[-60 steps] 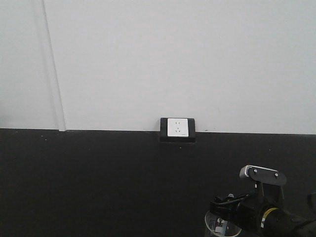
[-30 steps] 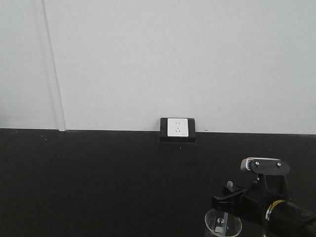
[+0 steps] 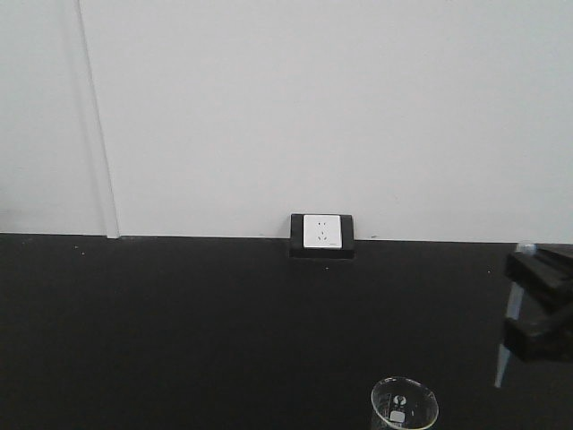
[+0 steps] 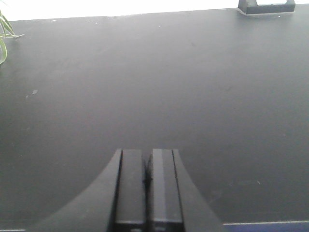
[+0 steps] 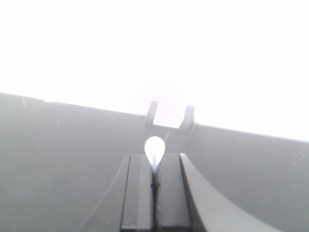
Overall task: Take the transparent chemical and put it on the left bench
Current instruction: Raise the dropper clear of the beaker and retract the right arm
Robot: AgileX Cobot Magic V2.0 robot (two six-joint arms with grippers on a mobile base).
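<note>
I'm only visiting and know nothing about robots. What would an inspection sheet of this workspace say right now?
Surface: matte black bench top, faint specks.
Job's things: transparent chemical, a translucent stick, held near upright in the right gripper, to the right of the beaker.
Clutter: clear glass beaker at the picture's bottom edge; green plant leaves at the left wrist view's edge.
Grippers: right gripper shut on the stick; left gripper shut, holding nothing, over the bench.
Cables: nothing seen.
Surroundings: white wall; wall socket at the bench's back.
</note>
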